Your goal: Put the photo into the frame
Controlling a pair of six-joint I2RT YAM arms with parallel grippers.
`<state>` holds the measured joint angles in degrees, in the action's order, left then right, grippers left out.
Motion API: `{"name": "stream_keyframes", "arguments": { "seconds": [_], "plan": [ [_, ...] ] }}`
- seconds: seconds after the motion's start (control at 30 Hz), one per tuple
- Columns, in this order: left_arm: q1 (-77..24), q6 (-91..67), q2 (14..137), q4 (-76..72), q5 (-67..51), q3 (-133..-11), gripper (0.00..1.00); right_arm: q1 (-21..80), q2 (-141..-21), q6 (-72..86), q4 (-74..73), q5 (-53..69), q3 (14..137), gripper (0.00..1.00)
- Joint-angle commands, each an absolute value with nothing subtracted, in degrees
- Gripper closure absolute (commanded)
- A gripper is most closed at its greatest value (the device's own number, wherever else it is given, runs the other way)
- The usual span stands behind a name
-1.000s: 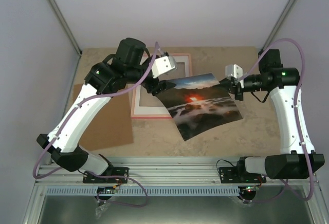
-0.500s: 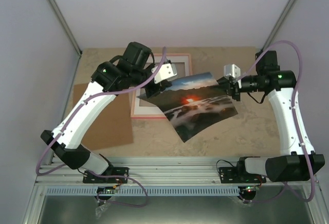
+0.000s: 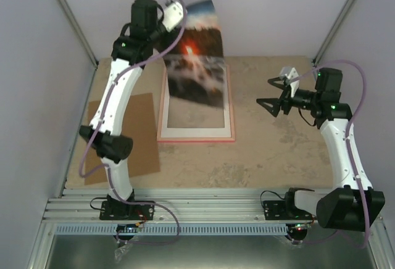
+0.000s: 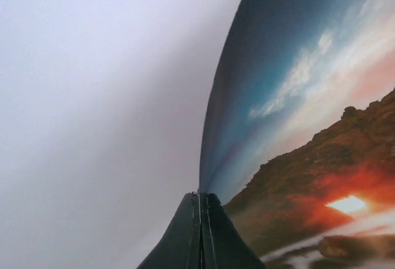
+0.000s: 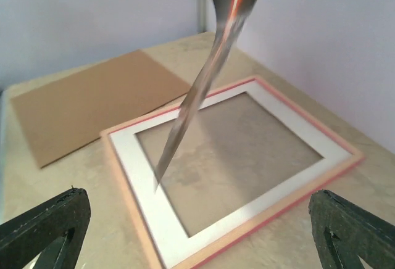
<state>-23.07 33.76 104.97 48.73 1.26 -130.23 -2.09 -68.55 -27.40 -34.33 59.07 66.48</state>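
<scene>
Pink frame (image 3: 196, 135) beneath, pinched the photo (image 3: 194, 65) by its edge in left gripper (image 4: 199, 219), dangling. Held right gripper (image 3: 264, 91) wide apart, empty.

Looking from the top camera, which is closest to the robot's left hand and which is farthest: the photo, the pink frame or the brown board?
From the left hand:
1. photo: pinched in that hand, hanging at the back.
2. pink frame: flat on the table, beneath the photo.
3. brown board: flat, off to the left, nearer the arm bases.

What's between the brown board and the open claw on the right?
The pink frame, flat on the table, with the photo hanging over it; clearest in the top view.
</scene>
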Motion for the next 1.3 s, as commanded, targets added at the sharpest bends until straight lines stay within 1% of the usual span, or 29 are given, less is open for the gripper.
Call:
{"name": "stream_keyframes", "arguments": {
  "seconds": [0.0,0.07,0.13,0.2,0.3,0.43,0.53,0.63,0.73,1.0,1.27],
  "plan": [
    [-19.2,41.7,114.5,27.0,15.6,-142.0,1.00,-6.4,-68.3,-14.0,-21.4,59.9,64.7,0.02],
    [-19.2,44.7,116.2,20.7,16.6,-141.4,1.00,-7.5,-68.7,-13.5,-21.6,61.5,64.7,0.02],
    [-19.2,45.3,116.3,21.7,12.5,-140.6,1.00,-7.9,-68.6,-14.1,-22.3,62.2,64.8,0.02],
    [-19.8,47.5,114.9,24.3,7.7,-135.6,1.00,-8.2,-68.4,-15.0,-23.0,62.0,64.7,0.02],
    [-20.4,50.0,110.2,26.5,3.9,-121.7,1.00,-8.9,-68.8,-15.7,-23.5,62.5,64.3,0.02],
    [-21.0,53.7,106.6,28.2,3.5,-103.4,1.00,-9.3,-69.7,-16.0,-23.8,64.0,64.3,0.02],
    [-22.2,55.5,105.8,26.3,5.4,-91.4,1.00,-9.4,-70.3,-16.1,-23.9,65.0,64.4,0.02],
    [-23.4,56.3,104.9,21.2,6.0,-81.9,1.00,-9.5,-70.7,-16.1,-23.8,65.7,64.4,0.02],
    [-24.5,55.4,104.6,20.2,4.2,-78.1,1.00,-9.5,-71.2,-16.1,-24.0,66.1,64.5,0.02],
    [-26.4,53.3,105.2,22.3,-3.0,-76.2,1.00,-9.6,-71.1,-15.9,-23.9,66.6,63.8,0.02],
    [-29.6,55.4,104.1,20.9,-3.3,-69.8,1.00,-9.8,-69.6,-12.7,-21.2,66.8,61.9,0.02]
  ]
}}
